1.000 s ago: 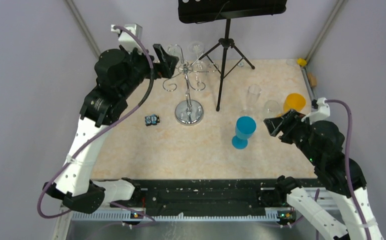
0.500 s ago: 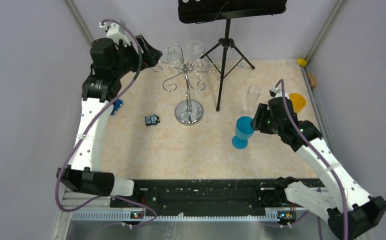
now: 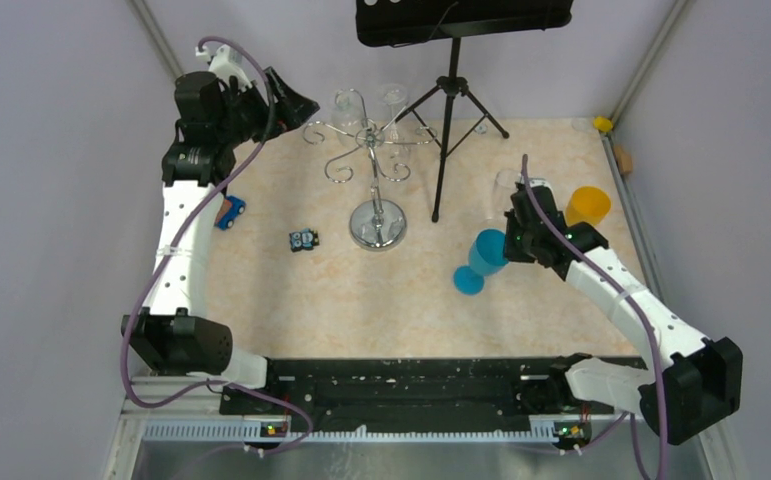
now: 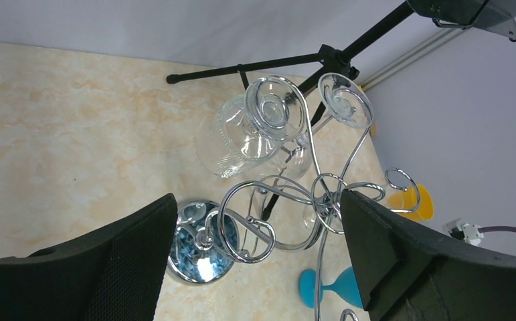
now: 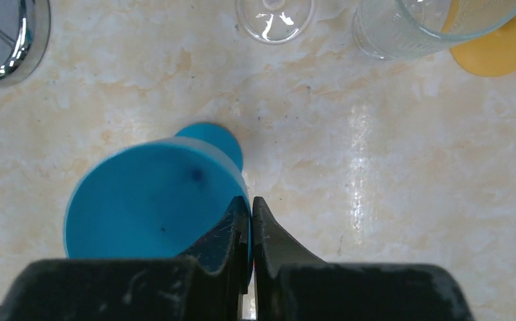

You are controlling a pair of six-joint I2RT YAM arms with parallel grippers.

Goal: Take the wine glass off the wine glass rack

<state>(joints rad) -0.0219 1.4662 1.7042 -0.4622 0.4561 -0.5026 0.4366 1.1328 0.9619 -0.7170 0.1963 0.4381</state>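
Beige marbled tabletop (image 3: pixel 361 300) is carrying everything. At the far left, the left gripper (image 3: pixel 299 102) is hovering with its fingers spread wide, framing the wine glass rack (image 4: pixel 201 254) without touching it. The wine glass (image 4: pixel 238 144) is hanging upside down from a hook arm, so nothing is lifted yet: closing in, gripping and unhooking are all remaining. Farther right, the right gripper (image 5: pixel 249 207) is pinching the rim of a tilted blue goblet (image 5: pixel 148 200).

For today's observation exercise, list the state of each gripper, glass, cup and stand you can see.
left gripper: open, facing the rack.
right gripper: shut on the blue goblet rim.
blue goblet: tilted, held.
wine glasses: two hanging upside down on the rack.
rack: upright.
orange cup: upright.
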